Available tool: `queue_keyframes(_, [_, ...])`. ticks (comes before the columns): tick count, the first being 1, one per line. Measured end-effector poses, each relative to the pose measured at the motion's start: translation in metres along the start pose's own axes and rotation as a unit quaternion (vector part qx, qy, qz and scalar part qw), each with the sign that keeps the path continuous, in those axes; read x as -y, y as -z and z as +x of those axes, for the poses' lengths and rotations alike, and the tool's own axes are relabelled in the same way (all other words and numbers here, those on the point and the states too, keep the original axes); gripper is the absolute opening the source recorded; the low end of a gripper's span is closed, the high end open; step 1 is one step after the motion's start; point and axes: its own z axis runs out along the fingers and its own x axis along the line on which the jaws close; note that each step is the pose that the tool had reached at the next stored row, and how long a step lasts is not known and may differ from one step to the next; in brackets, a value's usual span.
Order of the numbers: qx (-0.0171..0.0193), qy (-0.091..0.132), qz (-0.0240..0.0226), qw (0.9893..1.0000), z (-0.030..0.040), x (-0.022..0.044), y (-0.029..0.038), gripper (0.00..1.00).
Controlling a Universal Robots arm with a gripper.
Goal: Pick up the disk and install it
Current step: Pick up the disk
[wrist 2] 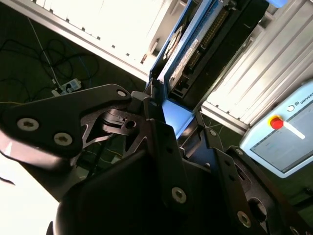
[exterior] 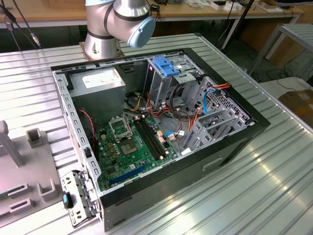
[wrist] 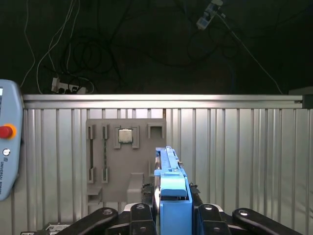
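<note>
In both wrist views my gripper [wrist: 172, 214] is shut on the disk [wrist: 171, 186], which I see edge-on with its blue plastic frame toward the camera. The black fingers [wrist: 141, 215] press on it from both sides. In the second wrist view the disk [wrist 2: 194, 46] sticks out beyond the gripper [wrist 2: 172, 122], showing its blue side rail and connector edge. It hangs in the air above the ribbed metal table [wrist: 244, 147], over the grey fixture plate [wrist: 124, 161]. The open computer case [exterior: 161, 122] lies on the table in the exterior view.
Inside the case are a grey cage with a blue handle [exterior: 168, 66], a power-supply box [exterior: 100, 83] and the green motherboard [exterior: 132, 142]. A small chip [wrist: 125, 135] sits on the fixture plate. A teach pendant with a red button [wrist: 7, 142] lies at the table's side. The arm's base [exterior: 115, 24] stands behind the case.
</note>
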Motion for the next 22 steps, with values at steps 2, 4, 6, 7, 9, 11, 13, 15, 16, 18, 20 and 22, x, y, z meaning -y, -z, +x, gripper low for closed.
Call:
queue_keyframes(2, [0.0, 0.0, 0.0, 1.0, 0.0, 0.0066, 0.0, 0.37])
queue_keyframes(4, [0.0, 0.0, 0.0, 1.0, -0.0001, 0.0116, -0.0002, 0.37])
queue_keyframes(6, [0.0, 0.0, 0.0, 1.0, -0.0001, 0.0156, -0.0002, 0.37])
queue_keyframes(7, [0.0, 0.0, 0.0, 1.0, -0.0001, 0.0175, -0.0002, 0.37])
queue_keyframes(9, [0.0, 0.0, 0.0, 1.0, -0.0001, 0.0192, -0.0002, 0.37])
queue_keyframes(11, [0.0, 0.0, 0.0, 1.0, -0.0001, 0.0211, -0.0003, 0.37])
queue_keyframes(13, [0.0, 0.0, 0.0, 1.0, -0.0001, 0.0238, -0.0003, 0.37])
queue_keyframes(15, [0.0, 0.0, -0.0001, 1.0, -0.0002, 0.0262, -0.0003, 0.37])
queue_keyframes(16, [0.0, 0.0, 0.0, 1.0, -0.0001, 0.0281, -0.0004, 0.37])
queue_keyframes(18, [0.0, 0.0, 0.0, 1.0, -0.0002, 0.0297, -0.0003, 0.37])
queue_keyframes(20, [0.0, 0.0, 0.0, 1.0, -0.0002, 0.0318, -0.0004, 0.37])
queue_keyframes(22, [0.0, 0.0, 0.0, 1.0, -0.0002, 0.0337, -0.0004, 0.37])
